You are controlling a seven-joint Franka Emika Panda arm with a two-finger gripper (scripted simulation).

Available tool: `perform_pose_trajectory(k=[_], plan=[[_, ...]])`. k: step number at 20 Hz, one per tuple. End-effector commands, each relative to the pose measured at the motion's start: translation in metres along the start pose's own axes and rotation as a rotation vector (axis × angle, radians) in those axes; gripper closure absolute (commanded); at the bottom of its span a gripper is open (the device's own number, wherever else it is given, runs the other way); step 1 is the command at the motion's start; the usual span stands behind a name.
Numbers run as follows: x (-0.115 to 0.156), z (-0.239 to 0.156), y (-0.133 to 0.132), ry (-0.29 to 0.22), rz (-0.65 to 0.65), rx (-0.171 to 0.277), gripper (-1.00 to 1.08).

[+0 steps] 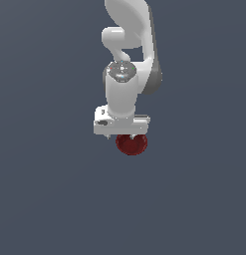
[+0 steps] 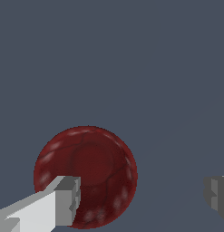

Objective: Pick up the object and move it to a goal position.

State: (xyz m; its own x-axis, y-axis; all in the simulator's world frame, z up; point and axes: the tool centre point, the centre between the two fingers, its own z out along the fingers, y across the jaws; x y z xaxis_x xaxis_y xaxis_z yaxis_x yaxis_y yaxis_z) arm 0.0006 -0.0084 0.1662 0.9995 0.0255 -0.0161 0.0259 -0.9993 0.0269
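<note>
The object, a small round dark red bowl, lies on the flat grey floor, partly hidden under the white hand in the exterior view. In the wrist view the bowl shows its open inside with a faintly ribbed rim. My gripper hangs just above it, open. One finger stands over the bowl's inside, near its rim. The other finger is far off to the side, well clear of the bowl. The gripper's middle sits just past the bowl's edge, so the bowl is off-centre between the fingers.
The plain dark grey floor stretches around the bowl in every direction. The white arm rises straight above the hand.
</note>
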Motion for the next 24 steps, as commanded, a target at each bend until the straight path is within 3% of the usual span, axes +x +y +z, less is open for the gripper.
perform_pose_trajectory(k=[1, 6, 12, 24], plan=[[0.0, 0.0, 0.0, 0.0, 0.0, 0.0, -0.2], [-0.002, 0.002, -0.003, -0.005, -0.014, -0.012, -0.2], [-0.01, 0.011, -0.013, -0.023, -0.067, -0.059, -0.2], [-0.045, 0.044, -0.05, -0.078, -0.3, -0.248, -0.2]])
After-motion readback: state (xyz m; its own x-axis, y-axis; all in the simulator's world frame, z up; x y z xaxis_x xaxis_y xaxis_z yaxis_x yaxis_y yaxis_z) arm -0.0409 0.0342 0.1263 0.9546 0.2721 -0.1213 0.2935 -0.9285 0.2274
